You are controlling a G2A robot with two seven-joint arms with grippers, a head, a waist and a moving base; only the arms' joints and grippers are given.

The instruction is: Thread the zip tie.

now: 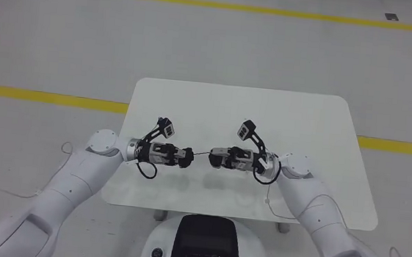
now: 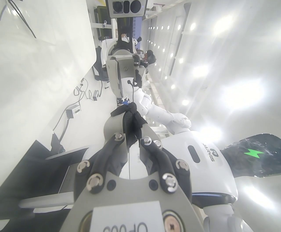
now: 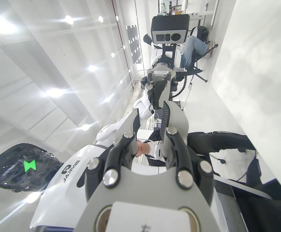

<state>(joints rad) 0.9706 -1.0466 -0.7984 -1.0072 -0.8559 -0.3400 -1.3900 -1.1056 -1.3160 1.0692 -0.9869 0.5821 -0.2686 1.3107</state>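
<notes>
Carrier: white worktop (image 1: 302, 122) with rounded corners, standing on a pale floor (image 1: 52, 34) marked with yellow lines (image 1: 46, 97).

Item 1, left end effector (image 1: 188, 157): it hung over the near half of the worktop, closer to the left edge than to the right, and lay level with its tip pointing at the other arm. Its fingers (image 2: 114, 127) were pressed together on dark pads and pinched one end of the zip tie. In the left wrist view a thin dark strand ran back between the fingers toward the palm.

Item 2, zip tie (image 1: 201, 154): a thin dark strip raised off the worktop about a third of the way across from the left edge, on the near half. It bridged the short gap between the two end effectors and ran almost level. Its left end sat in the left end effector and its right end reached the tip of the other. Whether it touched there could not be told.

Item 3, right end effector (image 1: 213, 158): it hung just beside the zip tie's free end, level, facing the left one. Its fingers (image 3: 168, 118) stood apart, and the ribbed pad of one was on show in the right wrist view.
</notes>
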